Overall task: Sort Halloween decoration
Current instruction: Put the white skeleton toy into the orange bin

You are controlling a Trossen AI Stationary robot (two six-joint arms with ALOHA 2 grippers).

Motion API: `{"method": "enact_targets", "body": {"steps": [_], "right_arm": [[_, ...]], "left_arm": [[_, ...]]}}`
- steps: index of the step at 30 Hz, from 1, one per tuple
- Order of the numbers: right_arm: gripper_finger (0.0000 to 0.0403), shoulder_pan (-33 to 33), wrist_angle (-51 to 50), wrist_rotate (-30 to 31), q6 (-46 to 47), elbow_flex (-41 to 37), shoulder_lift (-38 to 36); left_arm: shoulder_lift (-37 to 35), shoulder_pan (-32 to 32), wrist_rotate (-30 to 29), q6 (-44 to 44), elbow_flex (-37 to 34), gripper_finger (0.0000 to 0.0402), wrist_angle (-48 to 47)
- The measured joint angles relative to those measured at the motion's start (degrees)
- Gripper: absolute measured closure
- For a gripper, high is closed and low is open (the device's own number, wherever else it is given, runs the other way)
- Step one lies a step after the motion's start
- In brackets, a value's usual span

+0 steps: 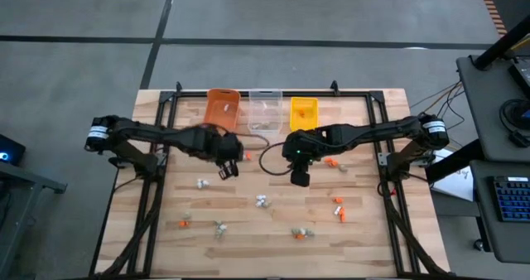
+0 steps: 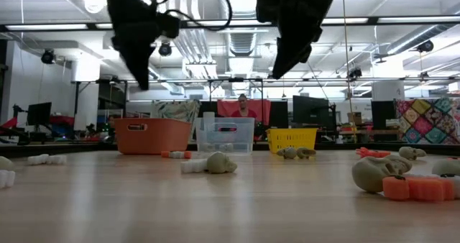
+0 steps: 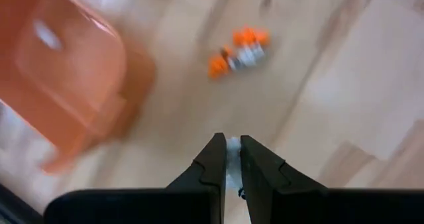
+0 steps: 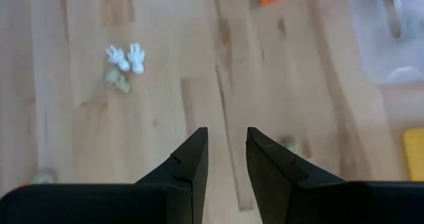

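While arms hang, wooden table [image 1: 273, 238], trinkets [image 1: 263, 201], workshop behind.

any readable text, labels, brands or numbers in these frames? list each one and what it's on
None can be read.
Orange bin, clear bin, yellow bin: no label shows.
Both arms: white bands near their bases, any print too small to read.
Keyboard on the side desk: keys too small to read.
Room behind the table in the low view: monitors and hangings, no legible sign.
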Motion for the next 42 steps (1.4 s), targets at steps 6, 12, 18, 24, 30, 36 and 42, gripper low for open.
{"method": "enact_targets", "body": {"steps": [6,12,18,24,30,36,42], "right_arm": [[0.0312,2.57,-1.0,0.05,2.99,-0.16,0.0],[0.0312,5.52,-0.98,0.05,4.03,-0.26,-0.02],[0.0312,7.77,-1.26,0.03,7.02,-0.28,-0.08],[0.0312,9.45,-2.43,0.07,9.3,-0.31,-0.39],[0.0312,10.04,-2.38,0.57,9.89,-0.31,-0.42],[0.0312,10.03,-2.38,1.62,9.83,-0.31,-0.44],[0.0312,10.02,-2.36,1.71,9.8,-0.31,-0.44]], "left_arm": [[-2.8,7.9,-0.17,10.86,3.85,0.039,0.73],[-3.05,17.7,0.31,21.65,5.19,0.039,4.49],[-2.4,28.7,7.23,28.92,2.75,0.039,10.44],[0.7,38.1,9.51,31.49,1.15,0.039,14.09],[5.88,43.96,11.68,32.98,-1.06,0.039,19.14],[11.75,45.73,12.13,33.03,-1.49,0.039,22.54],[16.15,45.74,12.17,33.89,-1.36,0.039,24.55]]}}
